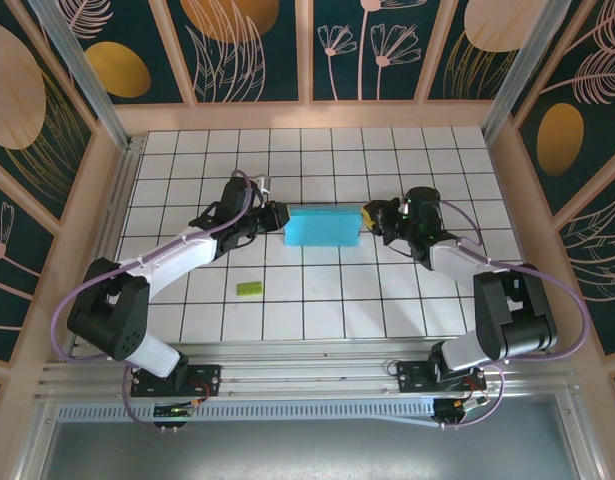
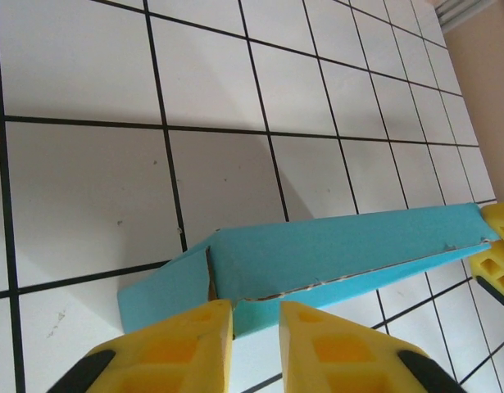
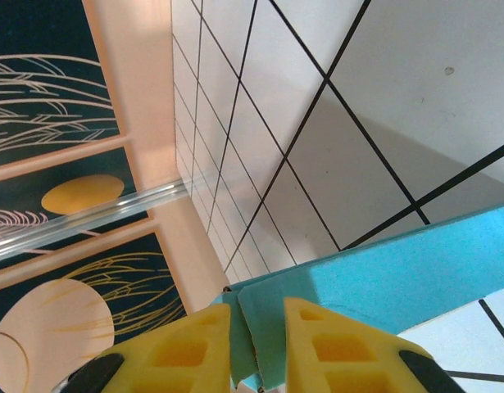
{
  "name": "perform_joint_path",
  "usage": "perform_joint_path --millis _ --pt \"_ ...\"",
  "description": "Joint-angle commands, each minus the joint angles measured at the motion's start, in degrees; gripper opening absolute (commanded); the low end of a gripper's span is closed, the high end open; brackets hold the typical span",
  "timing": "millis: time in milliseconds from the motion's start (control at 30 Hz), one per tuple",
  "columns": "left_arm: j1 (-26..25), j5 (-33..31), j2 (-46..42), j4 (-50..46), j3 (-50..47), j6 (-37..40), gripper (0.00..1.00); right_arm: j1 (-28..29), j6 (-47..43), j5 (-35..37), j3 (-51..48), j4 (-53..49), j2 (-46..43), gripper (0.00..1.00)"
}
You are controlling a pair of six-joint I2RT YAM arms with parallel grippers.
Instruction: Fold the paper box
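The paper box (image 1: 322, 226) is a shallow light blue rectangle lying two tiles wide at mid-table. My left gripper (image 1: 280, 218) is at its left end. In the left wrist view the yellow fingers (image 2: 186, 340) stand slightly apart, with bare tile showing in the gap, and the box's (image 2: 342, 254) corner seam lies just past the tips of the left gripper (image 2: 256, 307). My right gripper (image 1: 368, 217) is at the box's right end. In the right wrist view the right gripper (image 3: 258, 309) straddles the overlapping end flaps of the box (image 3: 415, 270).
A tiny green piece (image 1: 249, 288) lies on the tiles near and left of the box. Peach side walls (image 1: 97, 200) and a back wall ring the tiled floor. An aluminium rail (image 1: 317, 368) runs along the near edge by the arm bases.
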Motion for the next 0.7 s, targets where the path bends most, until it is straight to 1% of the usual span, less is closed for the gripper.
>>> perform_joint_path --millis 0,133,200,267,333,400,467,533,667 --pt "-0.4 0.8 -2.8 0.5 -1.5 -1.8 0.25 1.5 -0.7 -1.2 -2.6 -6.0 3.0 0.17" --pt "-0.5 1.2 -5.7 2.0 -2.3 -2.8 0.26 1.5 -1.1 -1.3 -2.1 -5.9 3.7 0.16" --pt "-0.5 -0.1 -7.0 1.9 -2.5 -3.7 0.36 1.6 -1.3 -1.2 -1.8 -6.2 3.9 0.16" --pt "-0.5 -3.4 -8.5 1.0 -2.6 -5.5 0.47 1.5 -1.6 -1.1 -1.8 -6.4 4.0 0.16" --pt "-0.5 -6.9 -9.5 -0.1 -2.5 -7.3 0.53 1.6 -1.9 -1.0 -1.8 -6.6 4.0 0.15" --pt "-0.5 -9.4 -10.0 -1.3 -2.3 -8.2 0.63 1.6 -2.3 -1.0 -1.6 -6.9 4.0 0.16" --pt "-0.5 -12.0 -9.3 -3.6 -1.2 -9.1 0.7 1.6 -2.7 -1.1 -1.4 -7.1 4.0 0.15" --pt "-0.5 -13.0 -7.9 -5.3 -0.2 -9.0 0.72 1.6 -3.1 -1.1 -1.1 -7.3 4.0 0.15" --pt "-0.3 -10.5 -4.5 -5.4 0.7 -10.8 0.69 1.6 -3.4 -1.2 -0.9 -7.5 3.9 0.15"
